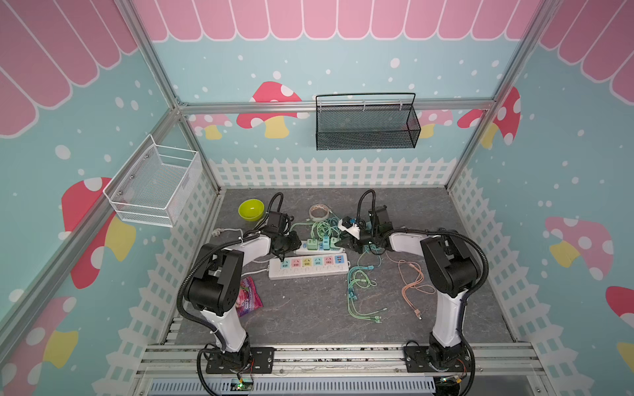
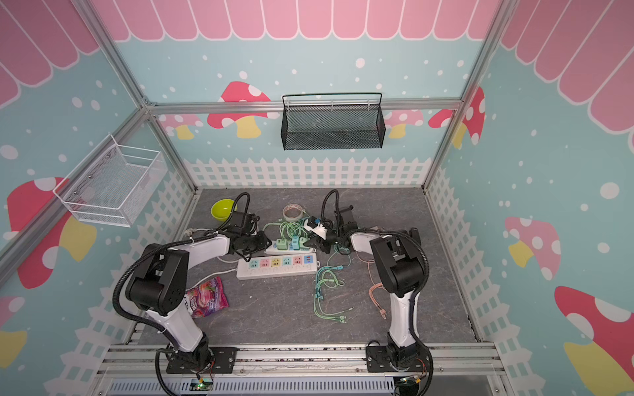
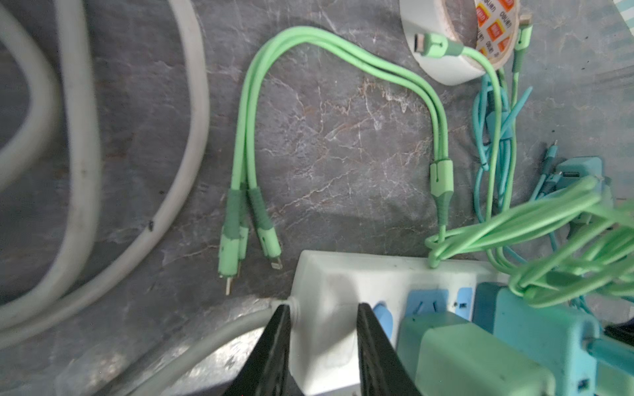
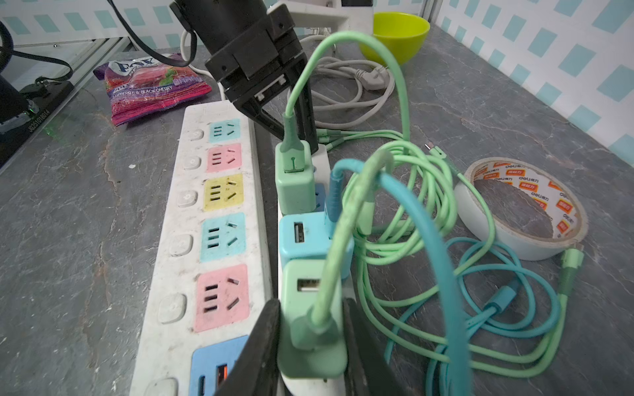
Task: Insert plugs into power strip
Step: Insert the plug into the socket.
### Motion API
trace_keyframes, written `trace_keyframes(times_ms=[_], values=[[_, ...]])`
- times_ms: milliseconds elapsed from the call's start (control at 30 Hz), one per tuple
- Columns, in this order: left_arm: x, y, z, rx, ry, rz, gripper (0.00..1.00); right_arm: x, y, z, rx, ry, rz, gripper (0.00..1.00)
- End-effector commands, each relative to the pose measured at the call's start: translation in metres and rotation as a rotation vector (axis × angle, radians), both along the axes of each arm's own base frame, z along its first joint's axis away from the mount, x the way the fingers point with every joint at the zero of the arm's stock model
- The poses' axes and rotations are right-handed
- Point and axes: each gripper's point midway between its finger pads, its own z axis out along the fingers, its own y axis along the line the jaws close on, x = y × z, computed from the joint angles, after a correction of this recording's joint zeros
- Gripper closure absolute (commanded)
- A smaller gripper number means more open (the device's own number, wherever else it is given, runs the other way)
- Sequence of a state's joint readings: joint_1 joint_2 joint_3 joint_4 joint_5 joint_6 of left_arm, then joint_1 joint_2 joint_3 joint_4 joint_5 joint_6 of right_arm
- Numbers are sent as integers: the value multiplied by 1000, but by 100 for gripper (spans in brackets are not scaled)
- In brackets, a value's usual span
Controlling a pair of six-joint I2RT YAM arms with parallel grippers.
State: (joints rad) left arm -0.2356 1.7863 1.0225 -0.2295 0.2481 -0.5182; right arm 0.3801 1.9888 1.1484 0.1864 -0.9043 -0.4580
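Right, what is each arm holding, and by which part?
The right fingers pinch the mint green cube adapter by its sides; the left fingers clamp the smaller white plastic power strip at its cord end.

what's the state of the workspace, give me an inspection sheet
surface: grey marbled tabletop
job's things: rear power strip carries a mint adapter, teal adapter and gripped mint adapter; front power strip sockets free
clutter: green bowl, tape roll, snack bag
grippers: left gripper clamps the rear strip's end; right gripper shut on that last adapter
cables: mint and teal cables tangled; salmon cable loose; white cords
surroundings: white wire basket, black mesh basket on walls
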Motion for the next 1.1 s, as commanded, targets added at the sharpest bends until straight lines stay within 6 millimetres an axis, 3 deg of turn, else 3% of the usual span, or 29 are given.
trace_keyframes(times_ms=[0, 167, 667, 1067], values=[[-4, 12, -9, 45, 41, 15, 68, -6, -10, -21, -75, 35, -20, 100], [-5, 11, -5, 35, 35, 13, 68, -5, -12, -31, -111, 82, -27, 100], [-5, 19, 19, 25, -2, 14, 67, 3, -5, -23, -190, 136, -65, 100], [-5, 22, 31, 16, -26, 22, 67, -4, -23, -41, -347, 134, -101, 100]])
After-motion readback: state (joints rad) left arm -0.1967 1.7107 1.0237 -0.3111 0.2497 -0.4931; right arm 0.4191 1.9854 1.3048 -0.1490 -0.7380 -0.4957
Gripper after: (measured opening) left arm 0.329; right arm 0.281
